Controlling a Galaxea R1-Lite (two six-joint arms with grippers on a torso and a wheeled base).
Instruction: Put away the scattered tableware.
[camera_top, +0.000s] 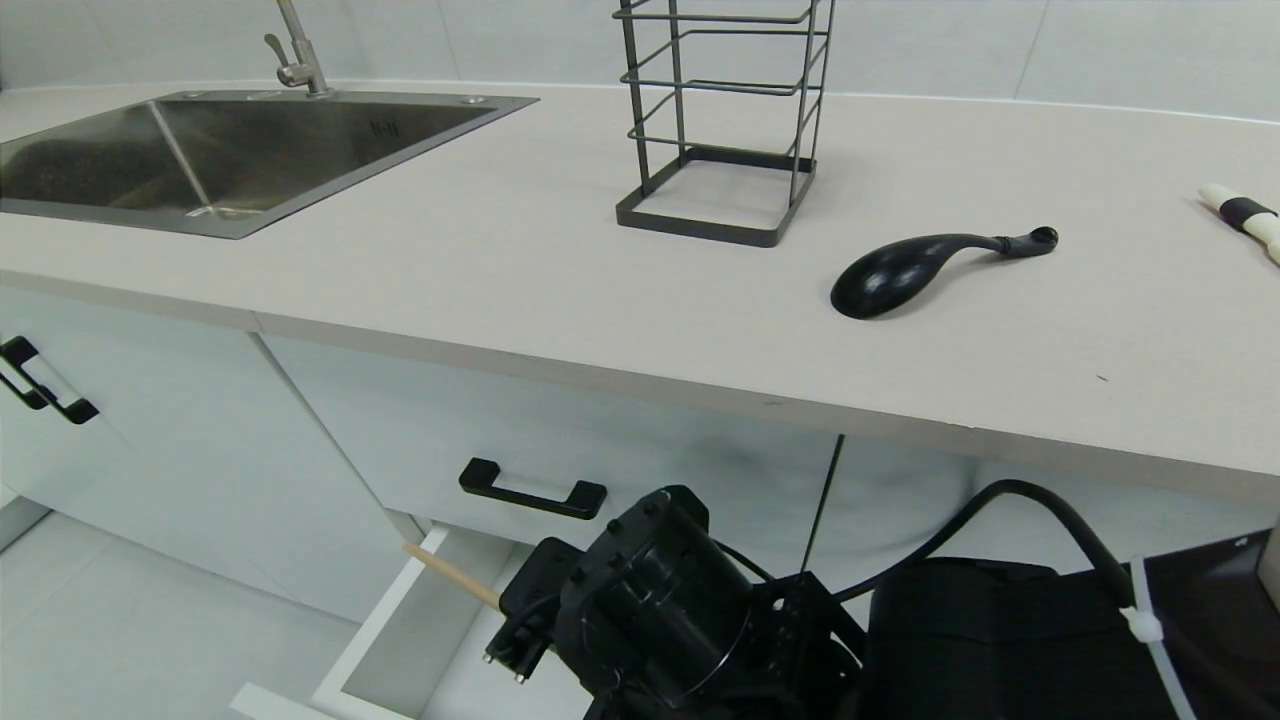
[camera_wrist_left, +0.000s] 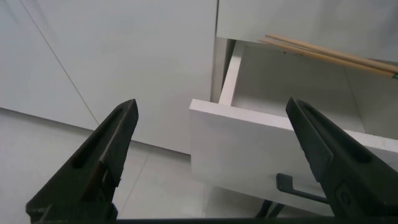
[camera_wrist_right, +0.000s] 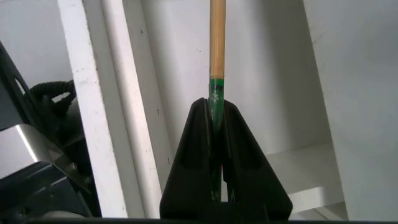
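Wooden chopsticks (camera_wrist_right: 217, 37) with green ends are pinched in the right gripper (camera_wrist_right: 216, 106), jaws pressed on them. They are held low over the open drawer (camera_wrist_left: 249, 121) under the tabletop (camera_top: 500, 270), probably to be dropped inside. The left gripper (camera_wrist_left: 211, 106) is held near the drawer front, jaws spread and empty. A black spoon (camera_top: 900, 272) is laid on the tabletop, right of a wire rack (camera_top: 700, 228).

Bare desk (camera_top: 520, 290) runs wide between the sink (camera_top: 230, 140) at far left and the rack (camera_top: 720, 120) at far middle. The ladle (camera_top: 920, 270) lies just right of the rack. Below the near edge, the drawer (camera_top: 380, 615) stands open. The right pincer (camera_wrist_right: 214, 109) and its chopstick (camera_top: 452, 577) hang over it.
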